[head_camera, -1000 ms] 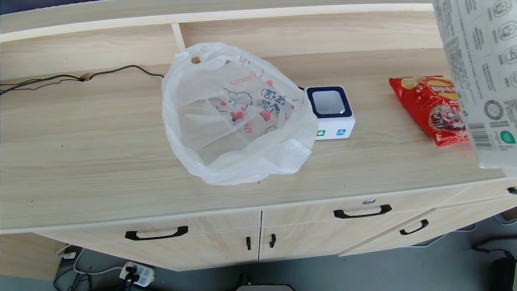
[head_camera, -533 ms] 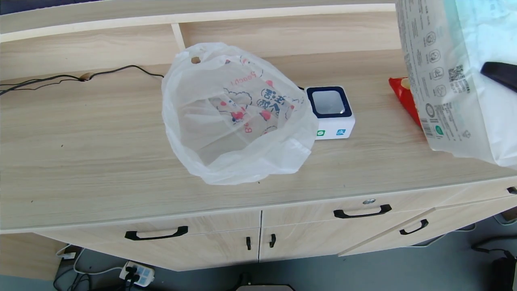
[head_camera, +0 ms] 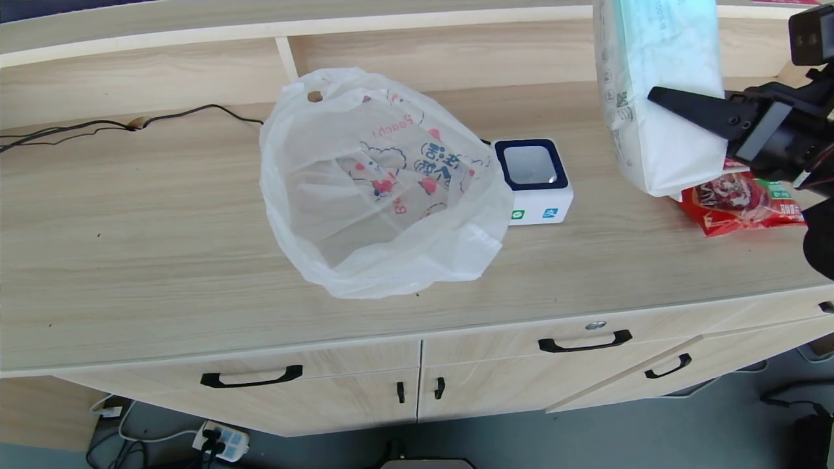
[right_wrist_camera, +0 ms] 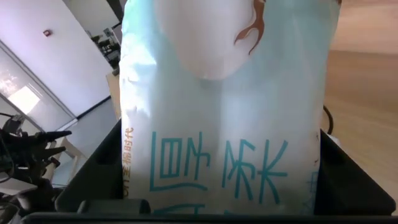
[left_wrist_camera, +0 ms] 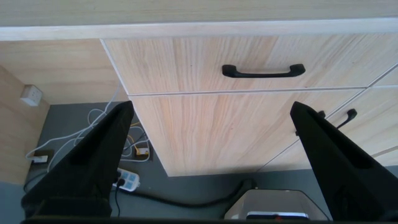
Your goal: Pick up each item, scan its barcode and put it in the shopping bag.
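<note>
The right gripper (right_wrist_camera: 221,186) clamps a pale blue and white soft pack (right_wrist_camera: 224,93), with one dark finger (right_wrist_camera: 93,180) pressed against each side of it. Large teal characters run across the part of the pack nearest the gripper, and a rounded white patch with a small brown mark sits toward the pack's far end. On one side of the pack lies a light wooden surface (right_wrist_camera: 367,81); on the other side, behind the pack, are a white wall, a bright pane (right_wrist_camera: 22,99) and some dark, spindly equipment (right_wrist_camera: 25,146).
</note>
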Controlling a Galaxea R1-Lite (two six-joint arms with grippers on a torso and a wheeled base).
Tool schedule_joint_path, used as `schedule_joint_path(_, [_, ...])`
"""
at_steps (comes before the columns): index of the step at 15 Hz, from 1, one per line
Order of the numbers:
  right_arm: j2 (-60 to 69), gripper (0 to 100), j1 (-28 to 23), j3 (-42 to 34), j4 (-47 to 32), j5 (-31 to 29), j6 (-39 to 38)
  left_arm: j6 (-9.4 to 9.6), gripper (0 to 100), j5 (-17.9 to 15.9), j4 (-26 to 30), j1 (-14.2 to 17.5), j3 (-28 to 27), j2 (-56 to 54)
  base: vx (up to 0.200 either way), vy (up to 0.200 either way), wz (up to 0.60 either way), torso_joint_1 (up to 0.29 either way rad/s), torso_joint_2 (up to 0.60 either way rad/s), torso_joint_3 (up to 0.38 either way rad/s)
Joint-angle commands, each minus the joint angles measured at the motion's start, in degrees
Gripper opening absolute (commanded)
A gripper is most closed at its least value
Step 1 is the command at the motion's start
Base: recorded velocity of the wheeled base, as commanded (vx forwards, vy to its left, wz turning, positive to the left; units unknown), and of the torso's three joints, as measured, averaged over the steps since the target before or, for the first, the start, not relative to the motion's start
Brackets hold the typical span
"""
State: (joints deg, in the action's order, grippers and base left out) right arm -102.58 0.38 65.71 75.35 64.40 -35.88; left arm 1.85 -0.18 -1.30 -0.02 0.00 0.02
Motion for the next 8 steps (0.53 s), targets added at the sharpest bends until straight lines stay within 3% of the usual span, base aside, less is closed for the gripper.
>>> schedule_joint_path(1, [-4.29, 0, 4.19, 2.14, -0.03, 0.02, 0.11, -0.01, 100, 0.01, -0.01, 0.02, 0.0, -0.02, 0.0, 0.0, 0.0, 0.0, 0.0, 0.0])
schedule_joint_path(8, [-10.8, 0, 4.9, 9.44, -0.03, 0.02, 0.02, -0.01, 100, 0.01, -0.01, 0.02, 0.0, -0.02, 0.0, 0.0, 0.0, 0.0, 0.0, 0.0])
